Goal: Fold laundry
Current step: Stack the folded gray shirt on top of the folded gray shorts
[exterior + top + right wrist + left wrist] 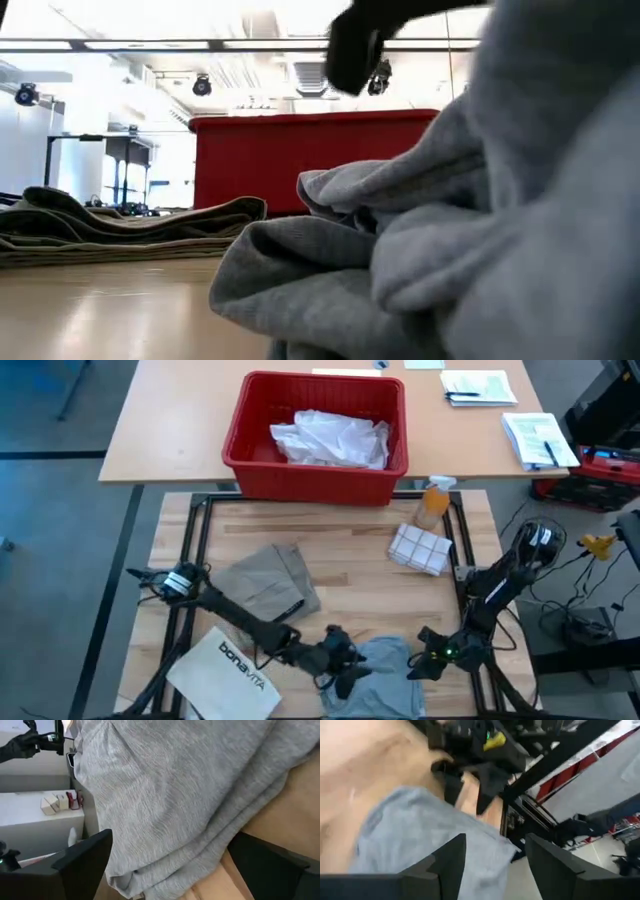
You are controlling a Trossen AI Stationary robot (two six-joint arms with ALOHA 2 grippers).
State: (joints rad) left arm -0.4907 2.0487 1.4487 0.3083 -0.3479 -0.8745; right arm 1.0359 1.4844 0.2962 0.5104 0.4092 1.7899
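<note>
Your grey T-shirt (385, 665) lies bunched at the near edge of the tabletop (350, 585), right of centre. The left hand (345, 665) is released, poised at its left edge. The right hand (428, 663) has cloth between its fingers; grip I cannot tell. Draw both edges apart evenly and flatten first.

Wooden table (350, 585): garments, bag, cloth

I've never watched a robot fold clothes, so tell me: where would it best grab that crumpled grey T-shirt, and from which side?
Probably by its outer edges. The grey T-shirt lies bunched at the table's near edge between the left gripper and the right gripper, so each could come in low from its own side and pinch a side hem, not the thick middle folds.
</note>
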